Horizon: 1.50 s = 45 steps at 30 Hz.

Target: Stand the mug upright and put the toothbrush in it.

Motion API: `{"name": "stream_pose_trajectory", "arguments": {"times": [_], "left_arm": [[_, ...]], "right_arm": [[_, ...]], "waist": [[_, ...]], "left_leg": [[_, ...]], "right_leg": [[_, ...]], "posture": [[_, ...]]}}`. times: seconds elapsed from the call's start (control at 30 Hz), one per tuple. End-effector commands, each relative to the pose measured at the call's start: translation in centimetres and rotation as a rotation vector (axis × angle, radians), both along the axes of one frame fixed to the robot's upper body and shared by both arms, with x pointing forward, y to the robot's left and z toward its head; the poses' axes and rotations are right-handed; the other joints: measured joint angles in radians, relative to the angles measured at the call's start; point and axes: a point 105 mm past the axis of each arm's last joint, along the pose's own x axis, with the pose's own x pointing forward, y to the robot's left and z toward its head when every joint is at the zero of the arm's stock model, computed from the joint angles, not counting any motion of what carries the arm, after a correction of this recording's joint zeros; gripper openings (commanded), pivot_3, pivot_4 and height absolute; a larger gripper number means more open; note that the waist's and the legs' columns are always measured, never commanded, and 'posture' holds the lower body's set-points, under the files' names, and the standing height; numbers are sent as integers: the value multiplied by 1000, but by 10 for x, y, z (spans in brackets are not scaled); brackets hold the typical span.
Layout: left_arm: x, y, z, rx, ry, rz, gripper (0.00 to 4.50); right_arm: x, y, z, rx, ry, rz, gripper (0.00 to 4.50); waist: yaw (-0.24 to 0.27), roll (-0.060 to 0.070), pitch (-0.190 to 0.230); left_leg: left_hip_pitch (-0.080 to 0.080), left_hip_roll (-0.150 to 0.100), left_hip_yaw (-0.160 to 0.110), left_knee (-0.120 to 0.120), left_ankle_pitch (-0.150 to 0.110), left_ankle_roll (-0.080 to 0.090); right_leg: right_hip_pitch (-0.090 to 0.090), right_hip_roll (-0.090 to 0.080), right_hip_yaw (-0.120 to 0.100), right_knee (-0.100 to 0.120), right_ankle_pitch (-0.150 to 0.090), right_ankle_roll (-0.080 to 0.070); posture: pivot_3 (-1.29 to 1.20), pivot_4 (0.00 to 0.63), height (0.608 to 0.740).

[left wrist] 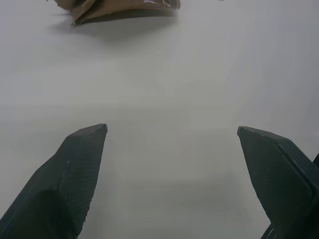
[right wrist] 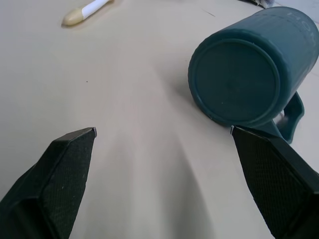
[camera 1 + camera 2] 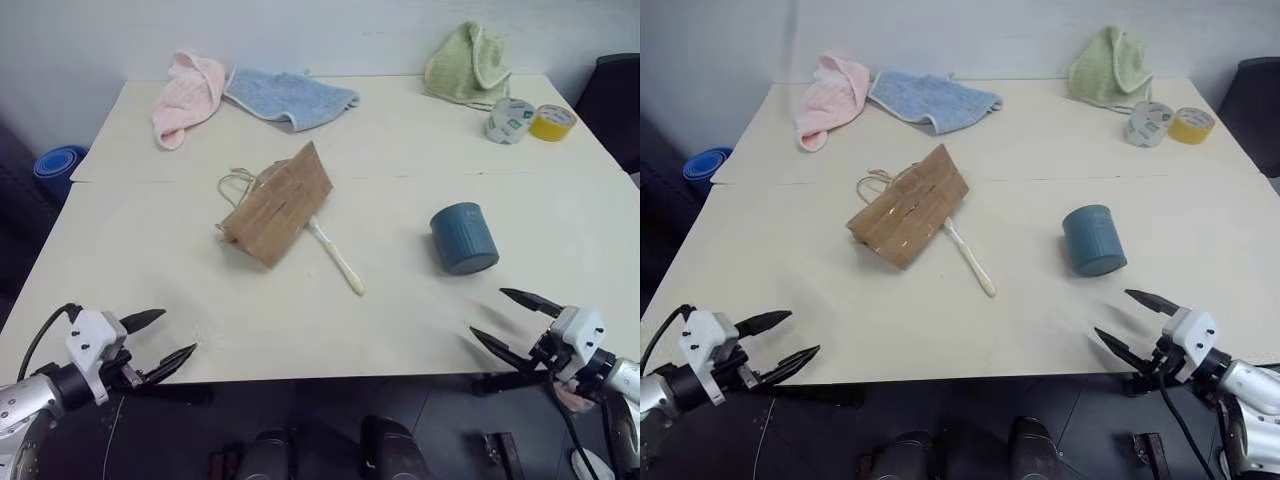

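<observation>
Cream-white and broad, the bench [image 3: 420, 330] stretches out ahead of me to a pale wall. My left tool [image 3: 160, 343] hangs over the near left edge with its two black fingers spread wide and nothing between them; my right tool [image 3: 515, 322] sits over the near right edge, equally wide open and empty. The mug [image 3: 463, 238] lies on its side on the right half of the bench, just beyond my right tool, its flat bottom turned toward me and its handle low against the surface in my right wrist view. The toothbrush [image 3: 337, 257] lies flat near the middle, well apart from the mug, its far end tucked under a brown paper bag [image 3: 277, 204] with string handles. Along the far edge lie a pink cloth [image 3: 187, 94], a blue cloth [image 3: 288, 97] just beside it, and a green cloth [image 3: 466, 64] toward the right. Near the green cloth, a white tape roll [image 3: 510, 120] and a yellow tape roll [image 3: 552, 122] stand side by side.
</observation>
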Motion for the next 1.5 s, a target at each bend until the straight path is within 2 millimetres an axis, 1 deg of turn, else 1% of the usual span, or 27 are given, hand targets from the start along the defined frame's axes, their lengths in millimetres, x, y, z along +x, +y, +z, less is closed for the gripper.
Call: {"name": "stream_pose_trajectory", "arguments": {"times": [0.03,0.17,0.4,0.67,0.87,1.07,1.1,1.13,1.2,1.27,1.3,1.33,1.37,1.4,1.47,1.5], "left_arm": [[-4,-2,0,15,-5,-6,4434],[-9,-5,-2,-37,13,-9,4434],[-10,-6,-1,-39,14,-10,4434],[-7,-2,-2,-30,10,3,4434],[0,2,0,-38,-2,19,4434],[11,-2,6,-67,15,4,4434],[16,-4,13,-106,24,18,4434],[24,-6,25,-150,31,38,4434],[42,-16,51,-210,36,32,4434],[61,-33,80,-240,37,-12,4434],[76,-46,99,-255,33,-45,4434],[85,-56,114,-259,38,-63,4434],[93,-62,123,-259,52,-68,4434],[99,-68,129,-263,82,-72,4434],[114,-87,137,-227,133,-101,4434],[127,-97,141,-187,142,-102,4434]], "right_arm": [[5,0,9,-17,-38,9,4500],[10,1,14,-21,-49,9,4500],[13,5,19,-30,-44,21,4500],[14,8,21,-30,-38,28,4500],[16,6,20,-16,-36,10,4500],[15,8,19,-18,-50,12,4500],[15,9,21,-19,-61,16,4500],[14,11,24,-10,-78,18,4500],[12,15,35,30,-119,14,4500],[8,24,50,67,-187,26,4500],[4,30,62,95,-231,41,4500],[2,34,70,113,-258,52,4500],[-1,38,75,126,-278,62,4500],[-3,42,79,133,-291,75,4500],[-5,48,84,139,-301,79,4500],[-6,53,87,157,-299,96,4500]], "waist": [[0,0,0],[0,0,0],[2,0,0],[1,0,0],[2,0,0],[1,0,0],[2,0,0],[3,0,0],[10,0,0],[17,-1,0],[27,-1,0],[28,-1,0],[27,-1,0],[26,-2,0],[23,-1,0],[22,-2,0]], "left_leg": [[0,0,0,0,0,0],[0,0,1,0,0,0],[0,0,1,0,0,0],[0,0,2,0,0,0],[0,0,5,0,0,0],[0,0,8,0,0,0],[0,0,8,0,0,0],[0,0,8,1,0,0],[0,0,6,1,0,0],[-1,0,3,3,1,-1],[0,0,0,3,1,-1],[-1,-1,-3,4,1,-1],[-2,-2,-3,5,1,-1],[-2,-2,-4,6,1,-1],[0,-2,-6,5,1,-1],[0,-3,-5,5,0,-1]], "right_leg": [[0,0,0,0,0,0],[0,0,0,0,0,0],[0,0,0,0,0,0],[0,0,0,0,0,0],[0,0,0,1,0,0],[0,0,0,1,0,0],[0,0,0,1,0,0],[0,0,0,1,0,0],[0,0,0,2,0,0],[0,0,0,5,0,0],[0,0,0,6,0,0],[0,-1,0,7,0,0],[0,0,0,8,1,1],[0,0,0,8,1,2],[0,0,1,10,3,4],[0,0,0,10,2,4]], "posture": [[0,150,740],[0,150,740],[0,150,740],[0,150,740],[0,150,740],[0,150,740],[0,150,740],[0,150,740],[0,150,740],[0,150,740],[0,150,740],[0,150,740],[0,150,740],[0,150,740],[0,150,740],[0,150,740]]}}
